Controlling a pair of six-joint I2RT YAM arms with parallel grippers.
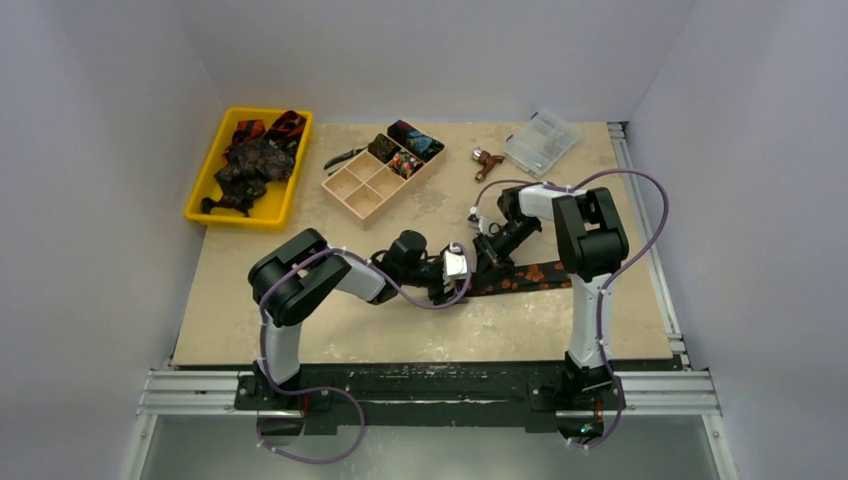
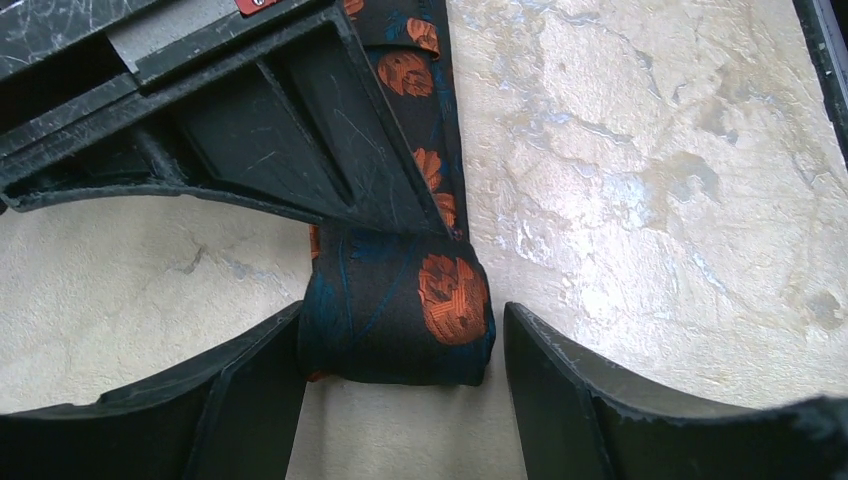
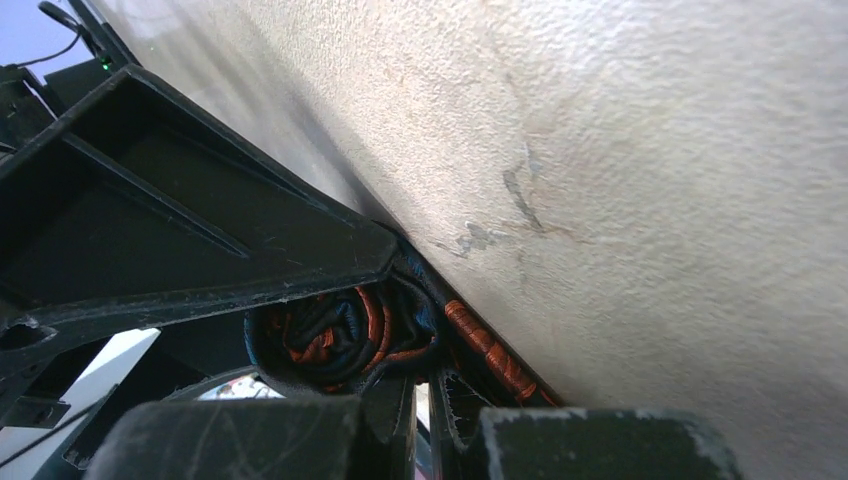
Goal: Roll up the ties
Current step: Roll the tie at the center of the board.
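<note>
A black tie with orange blotches [image 1: 535,273] lies flat across the table's middle right. Its left end is wound into a roll [image 2: 400,300]. My left gripper [image 1: 458,285] is open and straddles the roll [image 2: 402,318]: the left finger touches the roll's side and the right finger stands a small gap off. My right gripper [image 1: 487,255] is shut, its tips [image 3: 430,395] against the tie just behind the roll [image 3: 340,335], which that view shows end-on as a spiral. Its finger [image 2: 300,130] lies over the flat tie.
A yellow tray [image 1: 205,190] at the back left holds several loose ties. A wooden compartment box [image 1: 360,190] holds rolled ties in its far cells. A clear plastic box [image 1: 541,142], a small red-brown tool [image 1: 487,160] and dark pliers [image 1: 345,157] lie at the back.
</note>
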